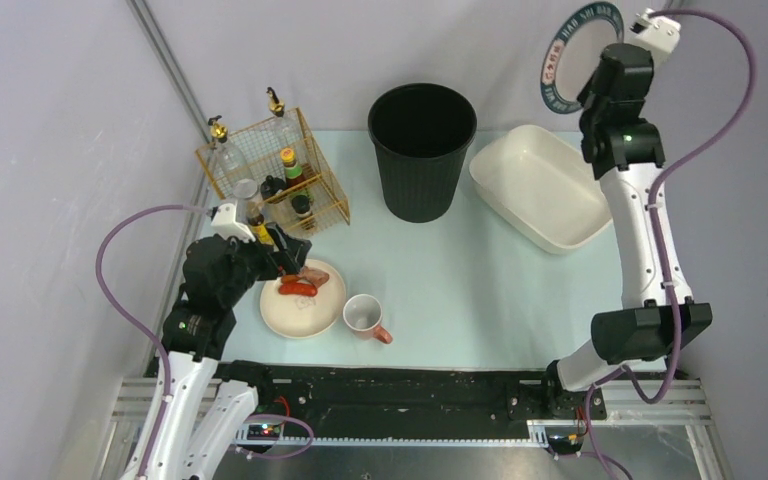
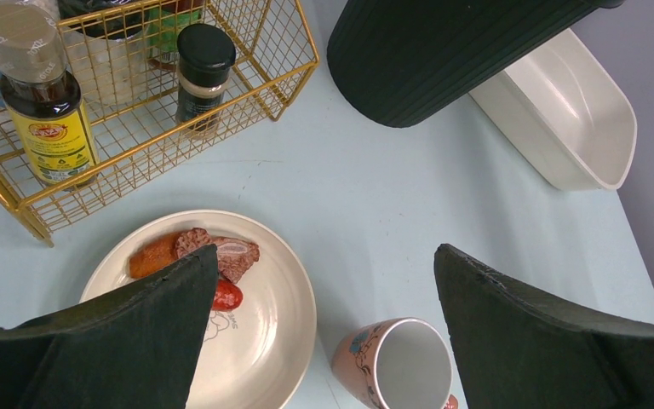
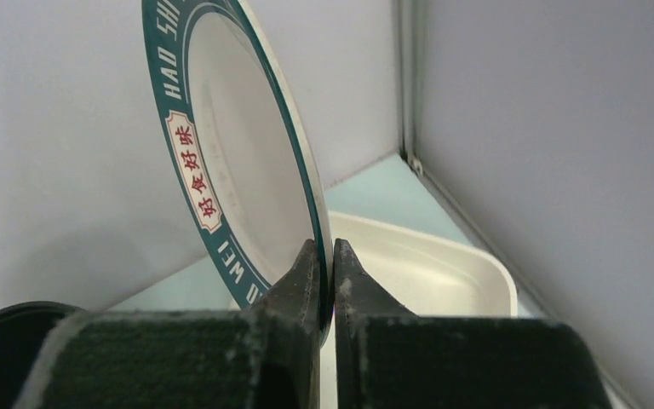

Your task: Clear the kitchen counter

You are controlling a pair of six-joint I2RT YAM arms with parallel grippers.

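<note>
On the pale green kitchen counter [image 1: 480,290] lies a cream plate [image 1: 305,318] carrying sausage and meat pieces [image 1: 300,283]. A pink flowered mug [image 1: 363,315] lies beside it. My left gripper [image 1: 290,262] hovers open over the plate's far left side. In the left wrist view its fingers frame the plate [image 2: 264,341], the meat [image 2: 234,256] and the mug [image 2: 400,366], holding nothing. My right gripper [image 1: 590,92] is raised high at the back right, shut on the rim of a teal-rimmed white plate [image 1: 572,55] held on edge. In the right wrist view the fingers [image 3: 325,247] pinch that plate [image 3: 238,162].
A gold wire rack [image 1: 275,175] of bottles and jars stands at the back left. A black bin [image 1: 422,150] stands at the back middle. A white basin [image 1: 540,185] sits at the back right, below the raised plate. Grey walls close in the counter.
</note>
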